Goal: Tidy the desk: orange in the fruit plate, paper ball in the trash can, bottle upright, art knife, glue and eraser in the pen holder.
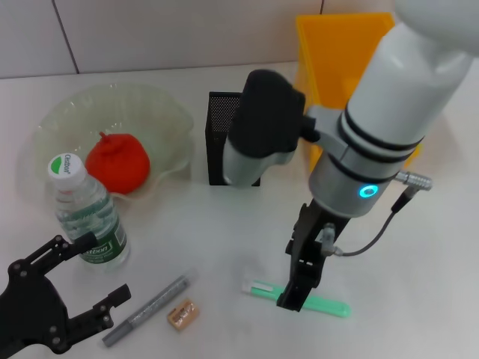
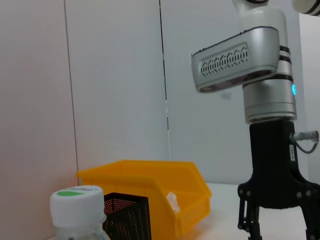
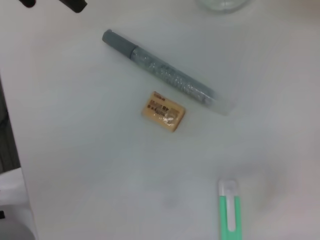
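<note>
Right gripper (image 1: pixel 293 298) directly above flat green plastic art knife (image 1: pixel 326 304); its long axis crosses jaws; jaw state: open. Your left gripper (image 1: pixel 93 283) jaws apart, farther.

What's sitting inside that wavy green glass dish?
The fruit plate holds only the orange, resting toward its near side. The standing bottle in front covers a small part of the plate's near rim, so what lies right there cannot be seen.

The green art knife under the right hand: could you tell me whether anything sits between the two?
Nothing visible does. The right hand hangs directly over the art knife, which lies flat on bare table, apart from the eraser.
</note>
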`<action>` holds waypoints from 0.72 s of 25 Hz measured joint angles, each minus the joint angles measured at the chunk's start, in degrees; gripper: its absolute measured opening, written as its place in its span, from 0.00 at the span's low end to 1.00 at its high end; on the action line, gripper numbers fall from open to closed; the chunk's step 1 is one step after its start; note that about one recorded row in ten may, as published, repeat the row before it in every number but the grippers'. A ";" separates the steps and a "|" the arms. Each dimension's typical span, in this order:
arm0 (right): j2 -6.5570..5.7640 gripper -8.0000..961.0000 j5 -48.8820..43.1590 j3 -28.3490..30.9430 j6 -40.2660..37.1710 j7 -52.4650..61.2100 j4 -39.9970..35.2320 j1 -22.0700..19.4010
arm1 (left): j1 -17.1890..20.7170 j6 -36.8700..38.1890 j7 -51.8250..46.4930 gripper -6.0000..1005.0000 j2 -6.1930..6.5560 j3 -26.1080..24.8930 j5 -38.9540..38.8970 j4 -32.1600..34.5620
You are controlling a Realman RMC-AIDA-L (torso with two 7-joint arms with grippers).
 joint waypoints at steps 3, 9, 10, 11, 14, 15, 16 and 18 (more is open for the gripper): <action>0.04 0.85 0.01 -1.81 1.17 1.31 0.00 0.01 | 0.00 -0.10 0.00 0.80 0.00 0.00 0.00 0.00; 0.05 0.84 -0.02 -4.68 4.77 3.80 0.13 -0.37 | -0.08 -0.14 -0.10 0.80 0.09 0.28 0.56 0.01; 0.05 0.84 -0.04 -4.99 5.65 4.01 0.51 -0.40 | -0.09 -0.02 -0.17 0.80 0.09 0.58 0.74 0.09; 0.05 0.84 -0.04 -4.99 5.65 4.01 0.51 -0.40 | -0.09 -0.02 -0.17 0.80 0.09 0.58 0.74 0.09; 0.05 0.83 -0.06 -5.22 6.13 4.07 0.83 -0.40 | -0.09 0.12 -0.37 0.80 0.09 1.38 1.47 0.35; 0.05 0.83 -0.07 -5.26 6.31 4.07 0.88 -0.40 | -0.08 0.12 -0.37 0.80 0.09 1.38 1.53 0.33; 0.05 0.82 -0.07 -5.26 6.31 4.07 0.88 -0.40 | -0.07 0.12 -0.37 0.80 0.09 1.37 1.53 0.33; 0.05 0.82 -0.08 -5.29 6.70 4.09 1.12 -0.43 | 0.03 0.12 -0.29 0.80 0.10 1.37 1.55 0.33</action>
